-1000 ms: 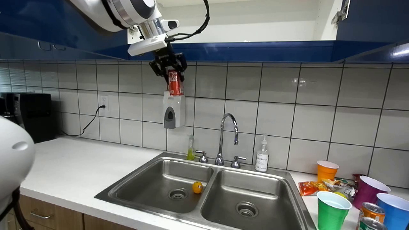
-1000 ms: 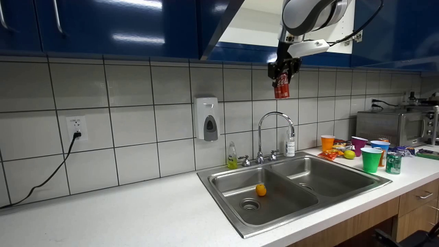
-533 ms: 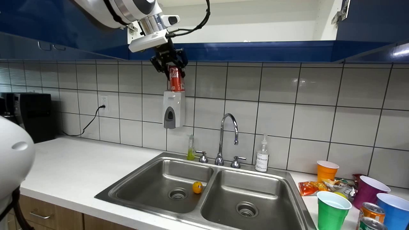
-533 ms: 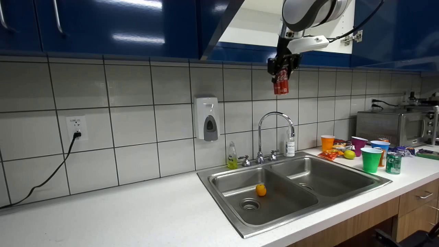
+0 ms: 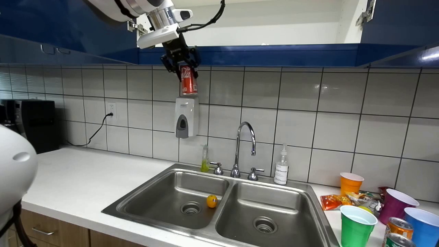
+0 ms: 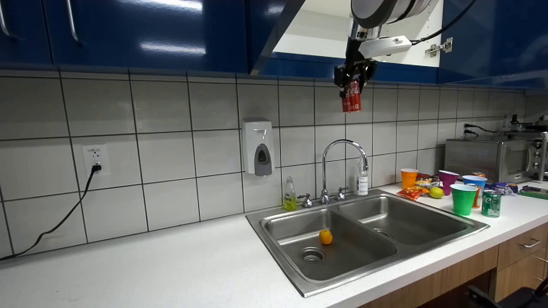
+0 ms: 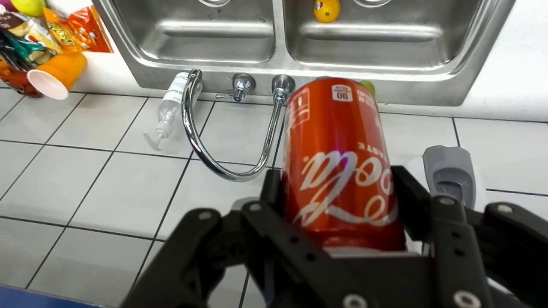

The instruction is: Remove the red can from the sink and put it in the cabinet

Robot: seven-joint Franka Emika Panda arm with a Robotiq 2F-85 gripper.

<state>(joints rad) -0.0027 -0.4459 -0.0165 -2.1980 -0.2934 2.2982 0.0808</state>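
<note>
up a touch since a second ago goes the red can (image 5: 189, 80), in the gripper (image 5: 187, 74), and in an exterior view it now shows just above the wall dispenser (image 5: 187, 115). the cabinet (image 5: 267, 55) is open, its blue lower edge showing between the red can and the white interior. well below, the sink (image 5: 225, 202) has an orange round thing (image 5: 212, 201) in one basin, a green cup (image 5: 357, 226) on the bench (image 5: 89, 171) beside it. the arm (image 5: 160, 18) slants in from the top, cut off there, gripper aimed downward.

over to an exterior view: the faucet (image 6: 324, 179) arches well under the red can, which hangs nearly upright, its upper end hidden by the gripper; a green can (image 6: 491, 203) stands near the green cup.

and the wrist view: black fingers (image 7: 411, 203) clamp both sides of the red can, closed only as far as its width lets them; it hides most of a green bottle (image 7: 368, 87), and snack bags (image 7: 87, 28) are cropped at the left edge.
</note>
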